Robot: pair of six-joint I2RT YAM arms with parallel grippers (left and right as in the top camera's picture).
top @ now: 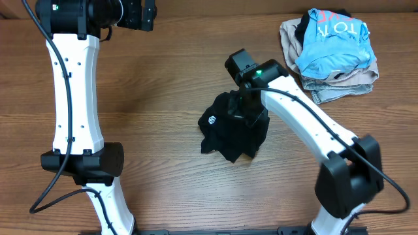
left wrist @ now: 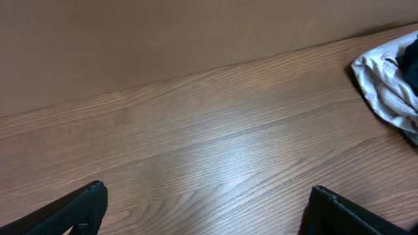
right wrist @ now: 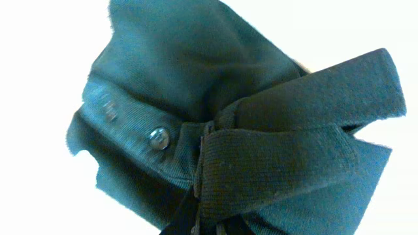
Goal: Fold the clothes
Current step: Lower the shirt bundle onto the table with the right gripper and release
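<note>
The clothes are one crumpled black garment (top: 228,137) bunched over the middle of the table, its small round white logo (top: 211,120) facing up on the left side. My right gripper (top: 247,99) holds the garment up above the table and is shut on a fold of it. The right wrist view is filled with the gathered dark fabric (right wrist: 261,130) and a pale button (right wrist: 158,137); the cloth hides most of the fingers. My left gripper (top: 140,14) hangs open at the far left back, over bare wood (left wrist: 208,196), with nothing between its fingers.
A pile of other garments lies at the back right: a light blue shirt (top: 333,39) with white lettering on top of beige folded garments (top: 339,81). The edge of this pile (left wrist: 388,85) shows in the left wrist view. The wooden table (top: 157,98) carries nothing else.
</note>
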